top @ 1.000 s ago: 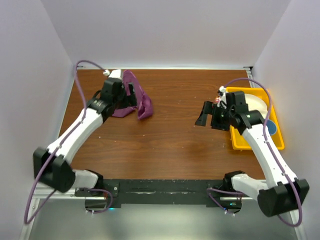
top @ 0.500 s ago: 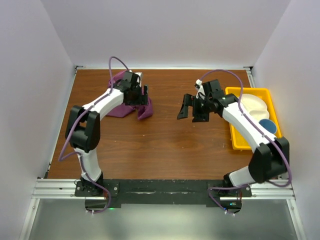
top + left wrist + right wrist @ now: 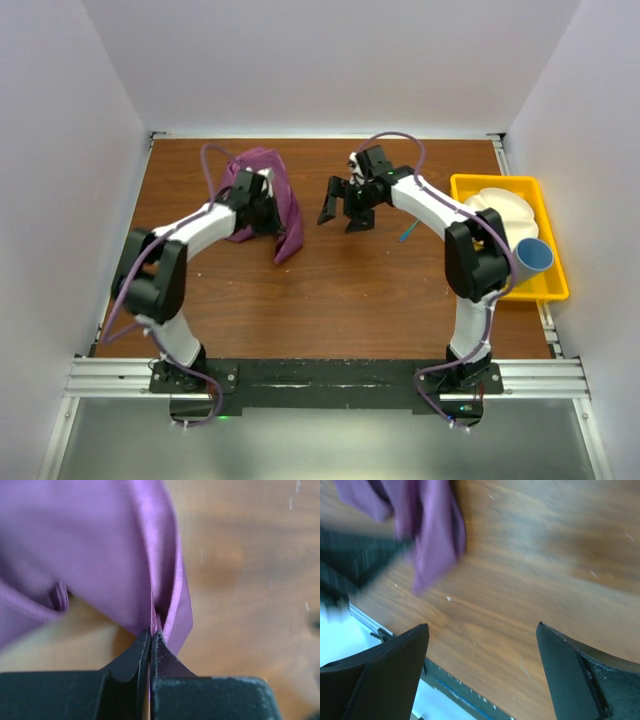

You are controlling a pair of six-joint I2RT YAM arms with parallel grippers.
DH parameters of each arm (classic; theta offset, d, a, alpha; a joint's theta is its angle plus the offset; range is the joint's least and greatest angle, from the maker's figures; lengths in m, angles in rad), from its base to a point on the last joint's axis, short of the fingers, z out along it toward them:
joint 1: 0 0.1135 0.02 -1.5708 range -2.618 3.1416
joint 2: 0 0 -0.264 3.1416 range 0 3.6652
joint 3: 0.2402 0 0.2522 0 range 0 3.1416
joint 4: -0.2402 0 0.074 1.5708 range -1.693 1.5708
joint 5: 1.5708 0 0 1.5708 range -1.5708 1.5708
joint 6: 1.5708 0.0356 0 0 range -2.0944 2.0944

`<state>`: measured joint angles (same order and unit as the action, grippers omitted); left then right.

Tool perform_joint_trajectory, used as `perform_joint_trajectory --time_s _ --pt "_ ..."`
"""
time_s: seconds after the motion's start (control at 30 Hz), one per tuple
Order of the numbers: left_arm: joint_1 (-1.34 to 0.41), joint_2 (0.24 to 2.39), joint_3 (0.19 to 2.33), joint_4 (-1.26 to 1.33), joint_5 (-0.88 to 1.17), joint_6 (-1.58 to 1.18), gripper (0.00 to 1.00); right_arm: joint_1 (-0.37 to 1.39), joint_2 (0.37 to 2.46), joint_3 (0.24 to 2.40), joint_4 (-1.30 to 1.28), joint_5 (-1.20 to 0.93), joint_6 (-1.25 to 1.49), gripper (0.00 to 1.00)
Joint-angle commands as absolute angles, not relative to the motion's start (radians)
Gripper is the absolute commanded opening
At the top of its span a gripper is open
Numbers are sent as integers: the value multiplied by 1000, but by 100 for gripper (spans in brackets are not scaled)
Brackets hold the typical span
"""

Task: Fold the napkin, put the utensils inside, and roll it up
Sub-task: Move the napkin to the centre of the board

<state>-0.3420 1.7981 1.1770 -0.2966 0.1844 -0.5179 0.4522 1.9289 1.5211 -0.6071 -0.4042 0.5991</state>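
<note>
The left gripper (image 3: 151, 634) is pinching a fold of the napkin (image 3: 100, 550), its jaws closed tight on the cloth. The plum fabric is bunching in smooth, creased folds at the far left of the table (image 3: 330, 290). Just right of it, the right gripper (image 3: 343, 212) is hovering with its jaws spread wide.

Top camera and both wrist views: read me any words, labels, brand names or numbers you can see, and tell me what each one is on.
None: no readable text shows in any view.
The napkin, yellow tray, white plate and blue cup are all plain, with no print or label showing.
Both wrist views are blurred and show cloth, wood and black fingers.
</note>
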Motion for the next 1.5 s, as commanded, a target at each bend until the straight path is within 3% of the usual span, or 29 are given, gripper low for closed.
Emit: perform_joint_trajectory --time_s 0.0,0.27,0.4,0.43,0.5,0.53,0.57,0.6,0.77,0.87,0.93,0.97,1.03,1.07,1.1,1.13,1.23,1.47 --pt "-344 1553 964 -138 284 -698 0 523 2024 1612 -548 -417 630 93" --pt "-354 1356 815 -149 308 -778 0 641 2131 1661 -508 -397 658 86" --pt "-354 1324 816 -178 311 -764 0 664 2112 1562 -411 -416 724 67" --pt "-354 1319 818 -195 308 -758 0 661 2109 1557 -402 -402 729 50" --pt "-354 1298 830 -228 270 -755 0 649 2105 1598 -440 -347 695 28" --pt "-354 1284 834 -268 252 -761 0 643 2108 1620 -462 -335 678 6" --pt "-353 1244 836 -284 232 -764 0 626 2109 1641 -509 -322 663 0" --pt "-353 1220 831 -300 189 -767 0 615 2108 1676 -532 -313 631 0" --pt "-350 1042 772 -422 103 -795 0 533 2008 1668 -682 -114 514 0" --pt "-348 987 692 -475 213 -766 1 502 1921 1620 -742 26 425 0" --pt "-350 960 655 -460 398 -733 9 494 1875 1579 -747 61 371 0" --pt "-353 924 626 -462 446 -729 24 494 1864 1569 -759 77 359 0" --pt "-356 867 624 -523 473 -709 39 494 1849 1562 -788 115 313 2" --pt "-356 806 652 -549 447 -695 54 494 1839 1562 -819 161 287 13" --pt "-356 781 670 -570 381 -672 65 494 1832 1568 -836 196 278 46" --pt "-356 764 692 -613 335 -666 77 494 1806 1572 -847 219 270 59" --pt "-353 788 742 -600 192 -661 81 492 1778 1594 -799 120 258 88" --pt "-327 1363 1049 -511 138 -462 74 489 1969 1791 -755 -103 327 91"
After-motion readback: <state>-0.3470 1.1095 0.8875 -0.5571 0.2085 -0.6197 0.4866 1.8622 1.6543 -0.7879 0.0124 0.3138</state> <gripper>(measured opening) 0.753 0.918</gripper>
